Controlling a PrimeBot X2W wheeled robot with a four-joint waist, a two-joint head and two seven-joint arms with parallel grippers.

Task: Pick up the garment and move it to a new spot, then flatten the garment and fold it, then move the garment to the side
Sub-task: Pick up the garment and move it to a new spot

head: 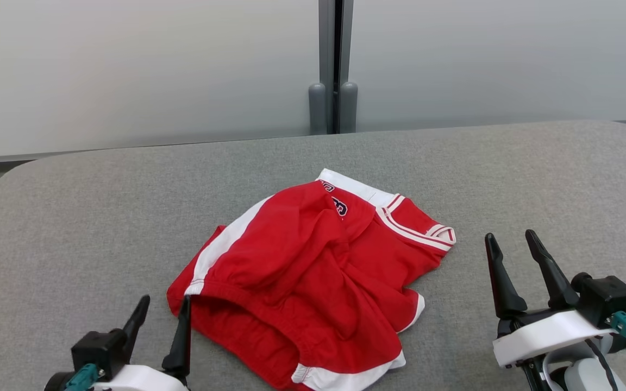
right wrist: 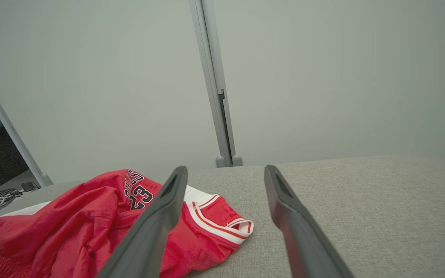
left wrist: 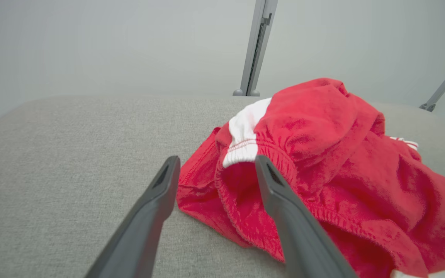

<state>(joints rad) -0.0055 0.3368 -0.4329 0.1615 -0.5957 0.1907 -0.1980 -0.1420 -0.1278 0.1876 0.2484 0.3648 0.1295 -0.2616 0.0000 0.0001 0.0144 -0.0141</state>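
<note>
Head view puts the left gripper (head: 165,301) at the near left, its two dark fingers spread wide with nothing between them. Its inner finger (head: 181,336) sits right at the near left edge of the garment (head: 313,271); whether it touches the cloth I cannot tell. The right gripper (head: 510,239) stands at the near right, likewise spread and empty, with a strip of bare grey table (head: 74,217) between it and the cloth, so the left arm is plainly the nearer one. The garment, red shorts with white trim, lies crumpled in the near middle of the table, bunched and doubled over itself rather than flat. Its long axis runs on a slant, from the elastic waistband (left wrist: 286,164) at the near left to the striped leg hem (right wrist: 216,227) at the far right. In the left wrist view the open mouth of the waistband lies straight ahead of the fingertips and a touch to the right, so a short reach forward and down would, I judge, bring that edge between the fingers. In the right wrist view the striped hem shows ahead in the gap between the fingers, nearer the left one, apart from them; that arm would need to move forward and down to reach it. Nothing holds the garment but the table top itself. Beyond the far edge stands a grey post (head: 335,65) between two pale wall panels (head: 128,70)
</note>
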